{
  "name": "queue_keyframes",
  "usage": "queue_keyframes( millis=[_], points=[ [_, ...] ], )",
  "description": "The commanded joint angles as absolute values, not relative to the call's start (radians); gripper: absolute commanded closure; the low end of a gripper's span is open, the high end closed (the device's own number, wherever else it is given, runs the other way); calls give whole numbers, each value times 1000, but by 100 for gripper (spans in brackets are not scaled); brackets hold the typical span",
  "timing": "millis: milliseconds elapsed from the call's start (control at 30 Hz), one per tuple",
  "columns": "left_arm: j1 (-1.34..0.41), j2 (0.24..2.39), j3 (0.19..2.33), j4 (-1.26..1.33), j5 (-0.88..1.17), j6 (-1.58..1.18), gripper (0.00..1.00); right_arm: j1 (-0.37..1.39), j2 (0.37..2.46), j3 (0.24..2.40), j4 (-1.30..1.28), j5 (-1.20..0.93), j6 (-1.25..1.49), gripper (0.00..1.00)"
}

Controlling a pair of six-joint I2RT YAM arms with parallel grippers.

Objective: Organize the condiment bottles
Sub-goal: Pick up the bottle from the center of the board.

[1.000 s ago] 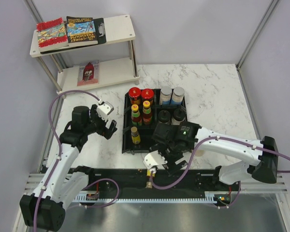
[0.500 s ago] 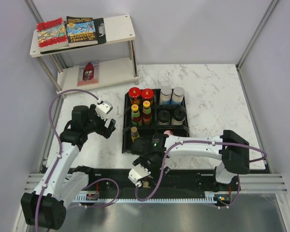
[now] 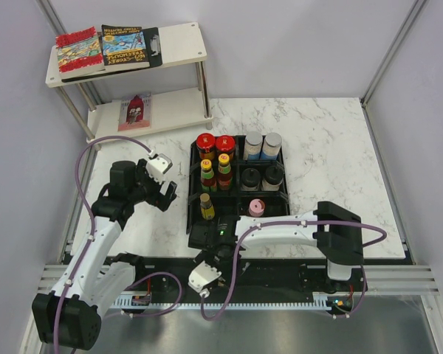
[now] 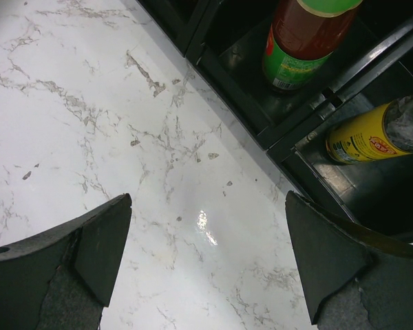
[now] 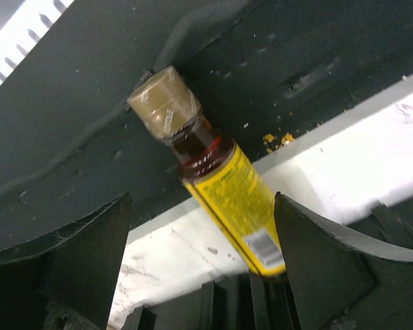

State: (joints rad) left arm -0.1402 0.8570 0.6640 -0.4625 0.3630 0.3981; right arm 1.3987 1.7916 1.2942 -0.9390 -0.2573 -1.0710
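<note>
Right, status:
left claw (image 3: pixel 162 193): hovering over the bare marble table (image 3: pixel 317 140), sitting at 9 o'clock of the black tray (image 3: pixel 190 221); jaws standing wide apart, gripping nothing.
right claw (image 3: pixel 204 279): reaching across to 6 o'clock of the tray's near-left corner, hanging over the black base rail (image 3: pixel 295 276); fingers (image 5: pixel 76 254) spreading wide, clamping nothing.
loose bottle (image 5: pixel 224 192): yellow label, tan cap, lying between the right fingers with a gap showing on each side; cap pointing to 11 o'clock in the right wrist view, body crossing the table edge onto the rail, base hiding behind the claw body.
tray bottles: standing upright in compartments; red-capped jars (image 3: pixel 205 140) at 11 o'clock, silver-capped jars (image 3: pixel 262 140) at 1 o'clock, black-capped jars (image 3: pixel 260 177) just nearer than those, pink-capped jar (image 3: pixel 257 207) at 5 o'clock, yellow-label bottle (image 3: pixel 205 206) at 7 o'clock.
red sauce bottle (image 4: pixel 303 41): showing at 1 o'clock in the left wrist view, standing inside the tray.
</note>
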Motion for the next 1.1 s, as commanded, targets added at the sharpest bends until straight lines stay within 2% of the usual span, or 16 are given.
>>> queue_keyframes(
  millis=[0, 100, 300, 333, 400, 433, 533, 800, 1067],
  points=[
    [-135, 847, 653, -433, 362, 407, 1, 1407, 1850, 1273, -881, -281, -1089, 11],
    [-133, 845, 653, -433, 365, 407, 1, 1405, 1876, 1256, -865, -272, -1080, 17],
    [-133, 844, 653, -434, 368, 407, 1, 1405, 1875, 1233, -839, -250, -1060, 37],
    [-133, 842, 653, -434, 370, 407, 1, 1407, 1873, 1227, -836, -244, -1057, 48],
    [-133, 842, 653, -433, 370, 407, 1, 1407, 1865, 1220, -821, -227, -1045, 60],
    [-133, 842, 653, -434, 370, 407, 1, 1405, 1858, 1209, -815, -219, -1039, 78],
    [-133, 844, 653, -434, 371, 407, 1, 1405, 1836, 1203, -801, -201, -1017, 100],
    [-133, 841, 653, -436, 371, 407, 1, 1405, 1776, 1250, -776, -121, -902, 100],
    [-133, 841, 653, -434, 371, 408, 1, 1375, 1623, 1325, -721, -170, -763, 100]
  ],
)
